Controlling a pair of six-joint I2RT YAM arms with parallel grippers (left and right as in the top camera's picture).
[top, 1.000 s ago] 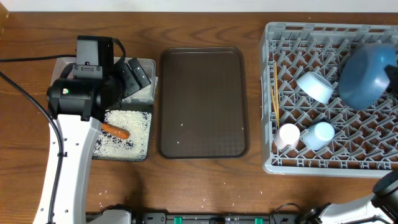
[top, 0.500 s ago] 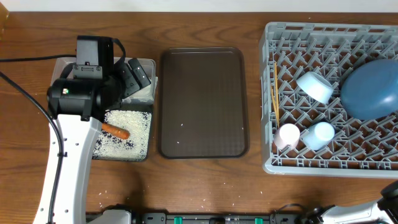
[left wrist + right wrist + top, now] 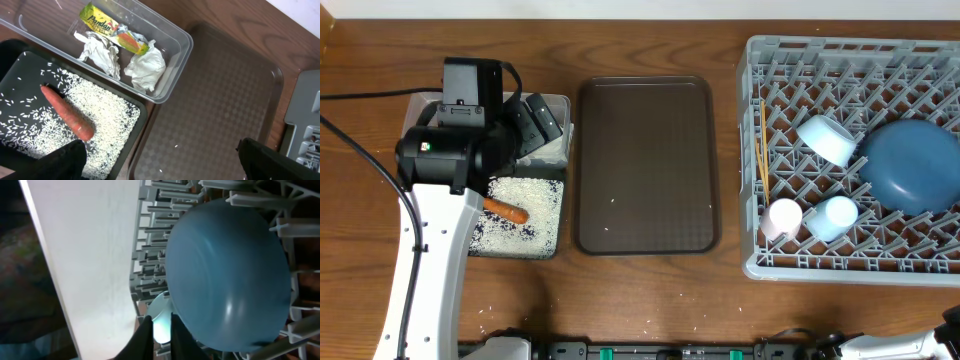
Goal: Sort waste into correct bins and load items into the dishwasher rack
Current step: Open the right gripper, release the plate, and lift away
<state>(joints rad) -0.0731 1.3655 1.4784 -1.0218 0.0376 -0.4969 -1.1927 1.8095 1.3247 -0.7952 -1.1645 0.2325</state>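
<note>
The blue plate (image 3: pixel 910 165) lies tilted in the grey dishwasher rack (image 3: pixel 752 150), beside the white bowl (image 3: pixel 827 138), pinkish cup (image 3: pixel 782 217), light blue cup (image 3: pixel 834 215) and chopsticks (image 3: pixel 761 150). In the right wrist view my right gripper (image 3: pixel 161 336) has its fingers slightly apart, with nothing between them, just left of the plate (image 3: pixel 230 275). My left gripper (image 3: pixel 162 160) hangs wide open over the bins. The clear tub (image 3: pixel 175 75) holds the wrapper (image 3: pixel 112 31), foil (image 3: pixel 100 52) and white paper (image 3: pixel 147 67). The carrot (image 3: pixel 67 114) lies on rice (image 3: pixel 110 125) in the black tray (image 3: pixel 15 60).
The brown serving tray (image 3: pixel 645 165) sits between the bins and the rack, with a few rice grains (image 3: pixel 612 200) on it. Loose grains (image 3: pixel 495 310) dot the table near the front edge. The left arm covers much of the tub from above.
The plate has tipped down from a raised tilt to lie lower in the rack. My right gripper has moved down and out of the overhead view. The left arm has not moved.
</note>
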